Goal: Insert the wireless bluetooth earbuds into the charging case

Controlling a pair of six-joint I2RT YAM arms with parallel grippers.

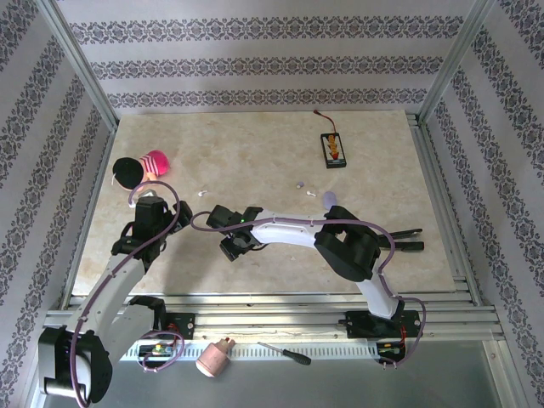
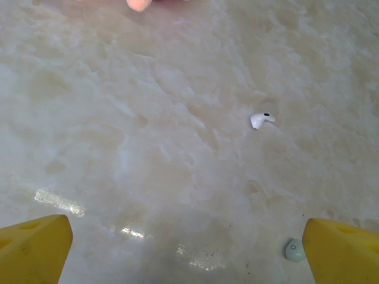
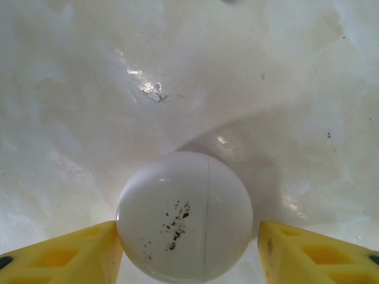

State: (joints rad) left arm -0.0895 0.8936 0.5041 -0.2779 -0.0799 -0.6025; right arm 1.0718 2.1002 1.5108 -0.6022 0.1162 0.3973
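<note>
White and pebble-round, the charging case point(image 3: 185, 207) sat between the part-closed jaws of the right end effector point(image 3: 188, 251), not yet clamped, presumably to steady it. The left end effector point(image 2: 188, 251) gaped empty, an earbud point(image 2: 262, 120) lying ahead on the bench point(image 2: 118, 118).

We see a white earbud point(image 2: 262, 120) lying on the pale marbled table point(image 2: 118, 148). Below it and a little to the right, a green earbud point(image 2: 294, 249) sits just beside one yellow finger point(image 2: 340, 251) of the left gripper point(image 2: 189, 254), whose jaws stand wide apart. Far up and left of the white earbud, a pink thing point(image 2: 139, 5) pokes in at the edge.
</note>
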